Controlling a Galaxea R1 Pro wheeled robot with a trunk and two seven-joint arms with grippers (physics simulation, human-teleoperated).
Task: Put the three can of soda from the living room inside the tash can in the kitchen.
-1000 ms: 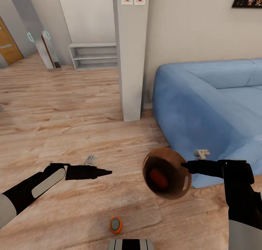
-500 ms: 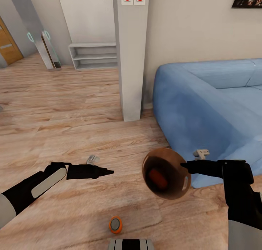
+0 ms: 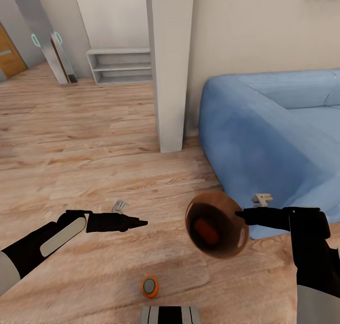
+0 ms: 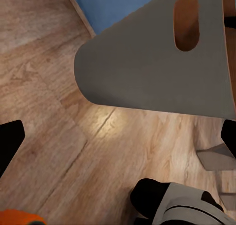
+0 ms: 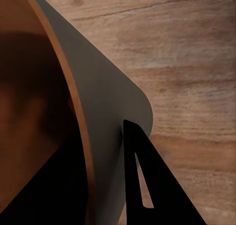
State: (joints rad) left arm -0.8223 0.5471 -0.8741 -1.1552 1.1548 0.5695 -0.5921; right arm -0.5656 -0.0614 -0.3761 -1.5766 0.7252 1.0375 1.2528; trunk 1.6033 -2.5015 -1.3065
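Two orange soda cans counted. One can on the floor (image 3: 150, 286), lying on the pale wood floor (image 3: 85, 140) just in front of the robot's base (image 3: 170, 314), nearer the camera than the trash can (image 3: 216, 225) and a little to its left, silver top facing up toward the head camera; its orange edge also at the corner of the left wrist view (image 4: 19, 218). One can inside the bin (image 3: 206, 231), seen as an orange patch in the glossy brown interior. One trash can, coppery brown, lifted off the floor and tipped so its open mouth faces the head camera, hanging just in front of the blue sofa (image 3: 274, 125), with a white pillar (image 3: 170, 69) farther back and to its left. Right gripper (image 3: 240, 215) reaching in level from the sofa side, arm bent at the wrist, pinched on the bin's rim: in the right wrist view a black finger (image 5: 147, 185) lies against the grey outer wall (image 5: 103, 112) (the other finger dark inside the bowl). Left gripper (image 3: 141, 223) pointing level toward the trash can, well apart from it, forearm stretched low over the floor; in the left wrist view the black fingertips (image 4: 10, 141) sit at opposite edges, spread wide with nothing between, the bin's grey side and handle slot (image 4: 187, 21) ahead. One small grey bracket (image 3: 261, 199) on the robot's right wrist; one shelf unit (image 3: 120, 66) by the far wall.
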